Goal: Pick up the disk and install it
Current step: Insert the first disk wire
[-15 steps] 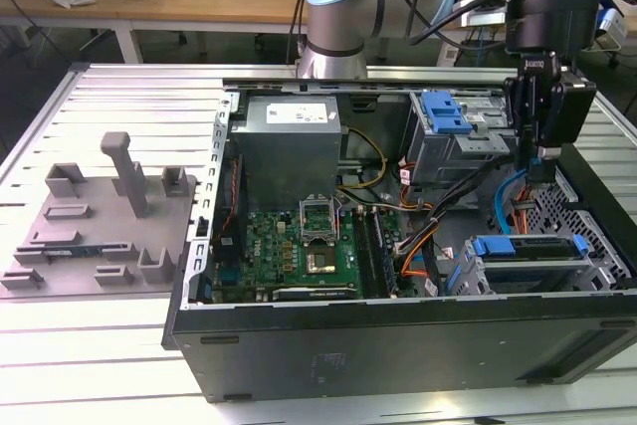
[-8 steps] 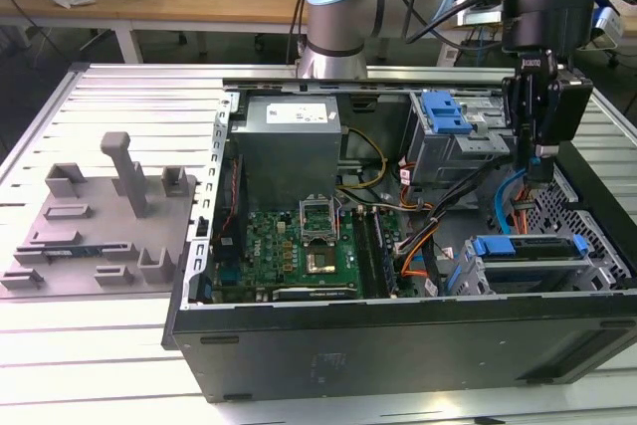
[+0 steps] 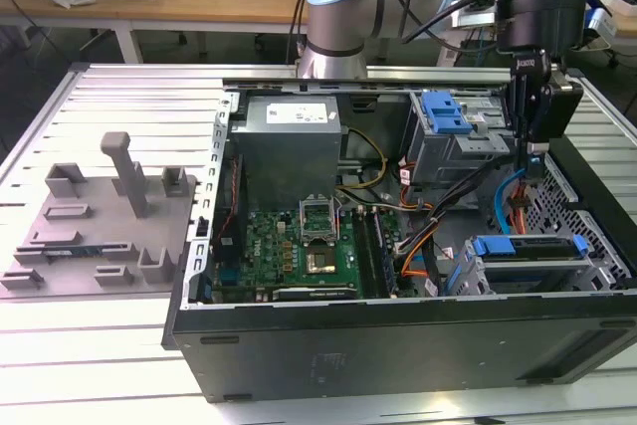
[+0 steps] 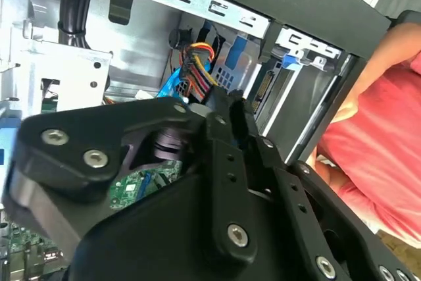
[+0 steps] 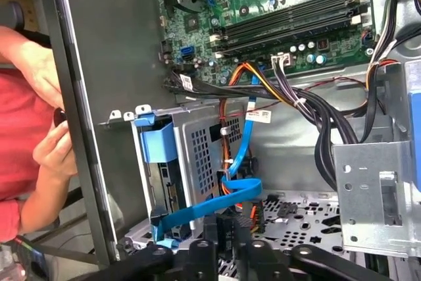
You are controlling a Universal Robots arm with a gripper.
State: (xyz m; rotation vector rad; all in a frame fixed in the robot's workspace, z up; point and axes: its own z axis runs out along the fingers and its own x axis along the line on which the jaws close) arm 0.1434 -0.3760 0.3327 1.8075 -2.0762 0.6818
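The disk (image 3: 528,250) lies in the grey drive cage (image 3: 597,268) at the front corner of the open computer case, on the exterior view's right. Its blue carrier tabs show at both ends. In the first wrist view one blue tab of the disk (image 5: 158,141) sits at the cage's mouth beside the perforated cage wall (image 5: 200,162). My gripper (image 3: 530,154) hangs above the case behind that cage, apart from the disk. The gripper (image 4: 231,106) is about half open with nothing in it. Its black fingers (image 5: 212,231) point down at a blue flat cable (image 5: 230,192).
A second grey cage with a blue latch piece (image 3: 444,111) stands at the back. The motherboard (image 3: 309,246) and bundled cables (image 3: 438,216) fill the case's middle. A grey parts fixture (image 3: 100,216) lies to the exterior view's left. A person's hand (image 5: 49,143) is by the case's outer wall.
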